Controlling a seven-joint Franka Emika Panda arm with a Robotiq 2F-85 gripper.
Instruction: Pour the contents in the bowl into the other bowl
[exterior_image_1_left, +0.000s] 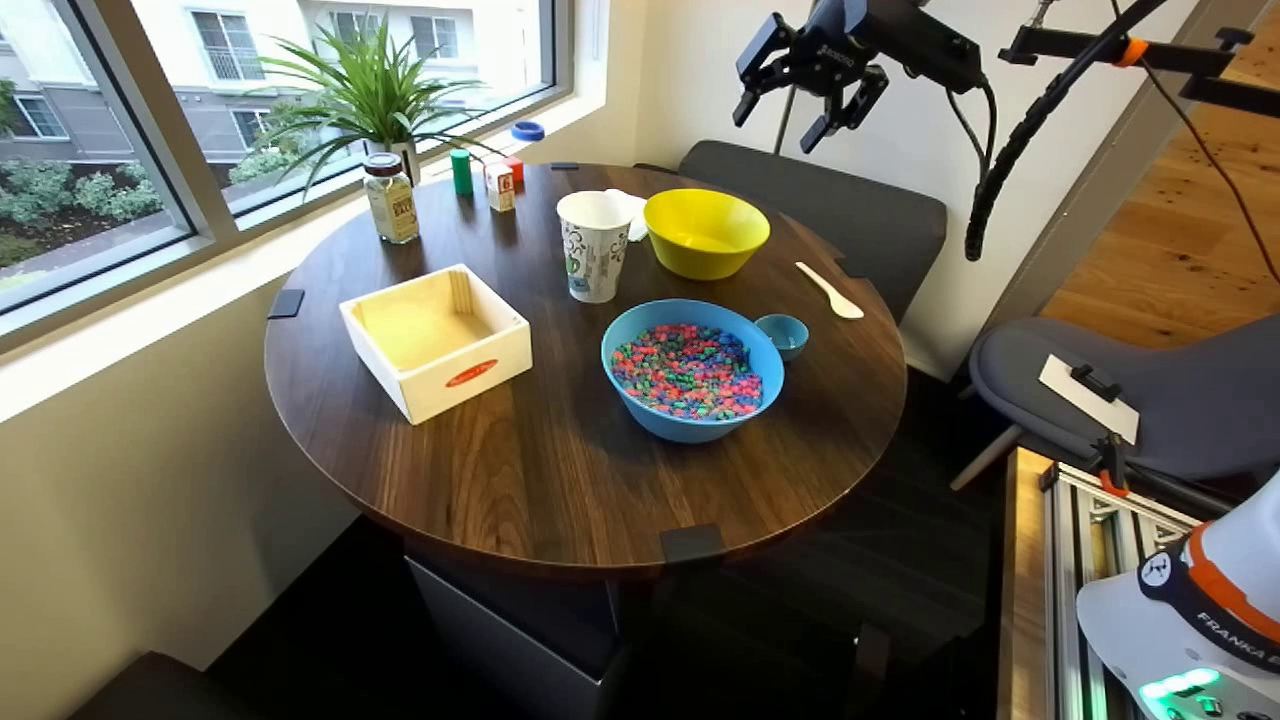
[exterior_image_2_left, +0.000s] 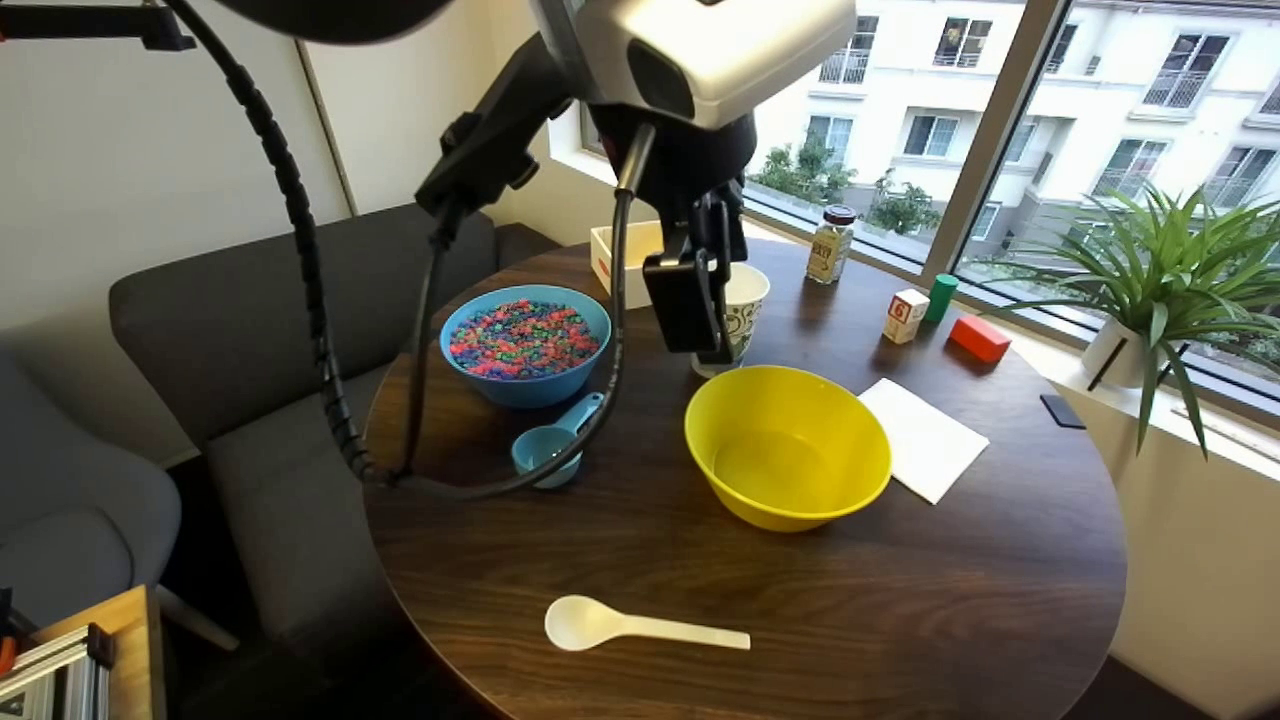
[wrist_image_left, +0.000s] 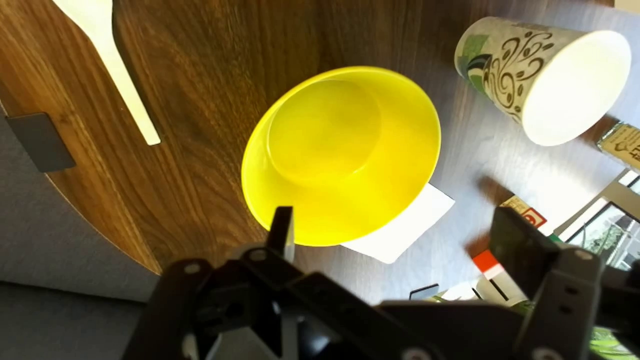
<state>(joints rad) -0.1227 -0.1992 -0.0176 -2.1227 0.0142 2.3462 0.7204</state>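
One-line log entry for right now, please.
fingers: open, nothing held | blue bowl: on table, multicoloured bits inside | yellow bowl: upright, empty

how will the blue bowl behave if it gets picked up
The blue bowl is probably stiff, judging by its evenly round rim. The coloured bits inside likely make it heavier than the yellow bowl, which looks empty. Those bits seem loose, so a tilt could spill them.

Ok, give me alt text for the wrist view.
An empty yellow bowl on a brown wooden table, with the open gripper at the bottom. A patterned paper cup stands upper right; a pale spoon, partly cropped, lies upper left.
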